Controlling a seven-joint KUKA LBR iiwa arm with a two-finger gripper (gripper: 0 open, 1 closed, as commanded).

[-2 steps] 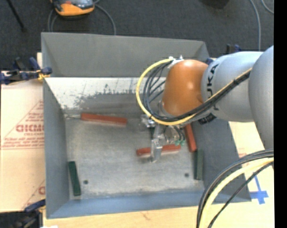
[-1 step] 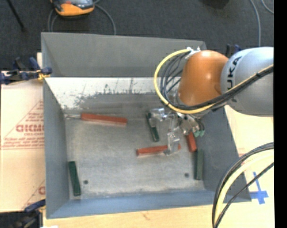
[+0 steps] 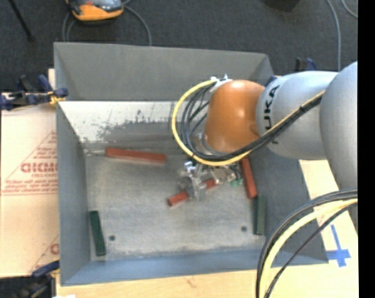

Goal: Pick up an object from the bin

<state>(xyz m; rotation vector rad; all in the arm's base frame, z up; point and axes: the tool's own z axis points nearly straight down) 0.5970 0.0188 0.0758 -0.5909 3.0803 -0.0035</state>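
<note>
1. Arm position. I see the arm reaching over the grey bin (image 3: 156, 73). Its orange wrist cover (image 3: 232, 115) and looped cables (image 3: 178, 120) sit directly above the gripper (image 3: 194, 182) in the view. The gripper is low over the bin floor, near the floor's middle.

2. Jaw state. I cannot tell whether the gripper is open or closed; the metal parts at its tip run together. I see nothing clearly held in it.

3. Nearest item. A short red block (image 3: 177, 198) lies on the floor just below and left of the gripper, tilted. From this view I cannot tell whether it touches the gripper or lies just apart.

4. Other items, all placed from the gripper:
- A long red bar (image 3: 136, 156) lies up and to the left, along the foot of the back wall.
- A second red bar (image 3: 249, 179) lies to the right, nearly upright in the view.
- A small greenish piece (image 3: 235, 180) lies just to the right; its kind is not identifiable.
- A right green bar (image 3: 257, 215) lies down and to the right, against the side wall.
- A left green bar (image 3: 97, 233) lies well apart, down and to the left.
</note>
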